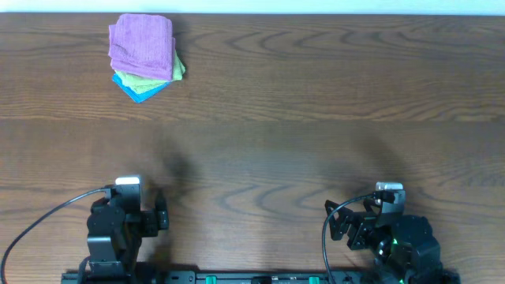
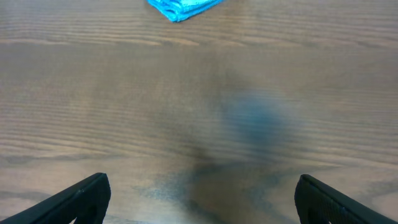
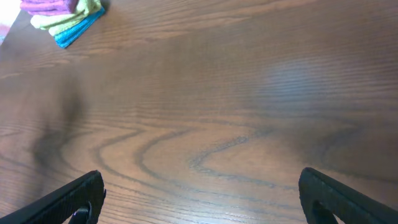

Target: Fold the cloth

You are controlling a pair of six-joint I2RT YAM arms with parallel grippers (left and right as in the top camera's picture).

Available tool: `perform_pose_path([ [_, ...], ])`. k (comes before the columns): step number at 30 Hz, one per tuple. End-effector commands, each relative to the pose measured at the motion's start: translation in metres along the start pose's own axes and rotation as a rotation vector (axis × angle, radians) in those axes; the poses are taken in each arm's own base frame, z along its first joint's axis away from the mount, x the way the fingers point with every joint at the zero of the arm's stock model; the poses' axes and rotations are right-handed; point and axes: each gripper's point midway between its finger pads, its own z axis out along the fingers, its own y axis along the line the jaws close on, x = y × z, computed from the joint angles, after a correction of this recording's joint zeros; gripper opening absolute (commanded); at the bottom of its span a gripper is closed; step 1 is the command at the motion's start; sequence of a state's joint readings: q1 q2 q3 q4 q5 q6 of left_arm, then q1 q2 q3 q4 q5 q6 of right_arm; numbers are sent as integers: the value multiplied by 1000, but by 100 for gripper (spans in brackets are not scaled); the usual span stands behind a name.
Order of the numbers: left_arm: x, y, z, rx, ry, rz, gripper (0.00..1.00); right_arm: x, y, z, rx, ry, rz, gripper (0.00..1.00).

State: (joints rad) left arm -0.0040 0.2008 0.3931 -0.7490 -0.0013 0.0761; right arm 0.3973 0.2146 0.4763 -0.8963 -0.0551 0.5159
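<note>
A stack of folded cloths sits at the far left of the wooden table [image 1: 316, 118]: a purple cloth [image 1: 142, 46] on top, a green cloth [image 1: 175, 71] under it, a blue cloth [image 1: 140, 88] at the bottom. The blue cloth's edge shows at the top of the left wrist view [image 2: 183, 7]. The stack shows at the top left of the right wrist view [image 3: 62, 15]. My left gripper [image 2: 202, 199] is open and empty near the front edge [image 1: 126, 213]. My right gripper [image 3: 202, 196] is open and empty near the front right [image 1: 379, 221].
Black cables loop from both arms at the front edge [image 1: 47, 217]. The table's back edge meets a pale wall [image 1: 316, 6].
</note>
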Motion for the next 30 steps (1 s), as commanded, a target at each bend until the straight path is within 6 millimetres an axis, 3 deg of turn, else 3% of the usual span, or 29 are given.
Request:
perform_pose_path([
  [1,5,3,3,-20,-18,7,95,-2,-1,-1,6,-9,13,99],
  [15,38,9,19,-54,-3,-20,95,-2,-1,-1,6,-9,13,99],
  [30,67,12,18,-72,107,-11,95,-2,-1,-1,6,-9,13,99],
])
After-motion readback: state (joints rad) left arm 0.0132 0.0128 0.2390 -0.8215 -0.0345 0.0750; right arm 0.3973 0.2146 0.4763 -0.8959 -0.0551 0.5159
